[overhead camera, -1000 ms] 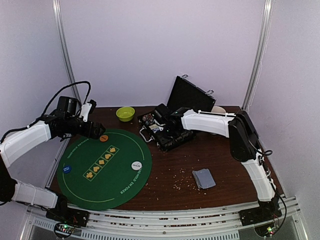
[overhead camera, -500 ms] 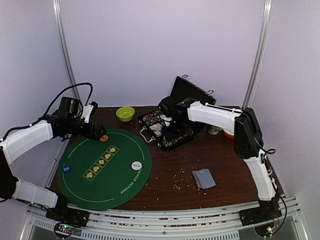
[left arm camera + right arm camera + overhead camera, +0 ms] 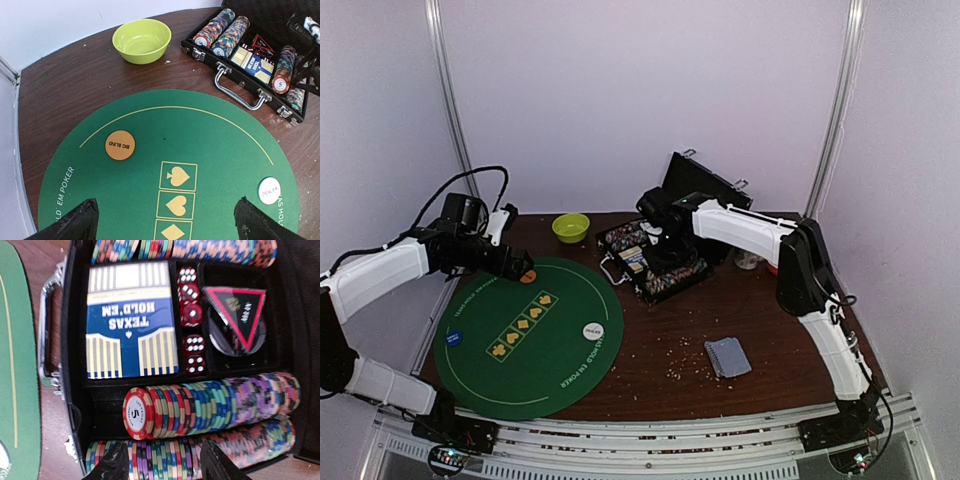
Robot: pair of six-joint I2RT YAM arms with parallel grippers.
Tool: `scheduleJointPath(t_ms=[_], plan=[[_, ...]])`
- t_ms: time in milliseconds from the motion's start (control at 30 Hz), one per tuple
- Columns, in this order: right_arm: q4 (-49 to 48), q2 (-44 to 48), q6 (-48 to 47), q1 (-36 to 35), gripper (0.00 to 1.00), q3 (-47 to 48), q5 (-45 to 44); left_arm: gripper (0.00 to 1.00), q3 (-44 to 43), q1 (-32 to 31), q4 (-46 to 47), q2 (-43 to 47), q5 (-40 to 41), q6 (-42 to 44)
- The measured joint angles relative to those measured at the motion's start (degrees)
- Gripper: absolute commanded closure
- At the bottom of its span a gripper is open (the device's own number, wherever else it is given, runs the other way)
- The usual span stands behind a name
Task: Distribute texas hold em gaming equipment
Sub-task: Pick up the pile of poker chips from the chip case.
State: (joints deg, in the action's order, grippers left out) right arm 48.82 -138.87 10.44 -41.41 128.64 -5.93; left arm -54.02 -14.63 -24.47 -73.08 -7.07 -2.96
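The right tool is hovering half spread over an outer row of poker chips in the black case at the counter's far edge, seemingly gripping nothing yet. To do this well, it should be lowering straight onto the row, closing on a short stack only, then lifting clear of the case wall. The left tool is hanging wide spread and empty above the green mat.
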Motion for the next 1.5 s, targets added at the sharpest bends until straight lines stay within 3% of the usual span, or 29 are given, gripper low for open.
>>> scheduleJointPath(t_ms=[867,1500], plan=[[-0.72,-2.93,-1.22,-1.11,0.6,0.44,-1.33,0.02,0.0,0.0,-0.04,0.0,-0.02,0.07],[-4.07,-4.2,-1.53,-2.71,0.5,0.57,-1.57,0.02,0.0,0.0,-0.04,-0.94,-0.98,0.07]])
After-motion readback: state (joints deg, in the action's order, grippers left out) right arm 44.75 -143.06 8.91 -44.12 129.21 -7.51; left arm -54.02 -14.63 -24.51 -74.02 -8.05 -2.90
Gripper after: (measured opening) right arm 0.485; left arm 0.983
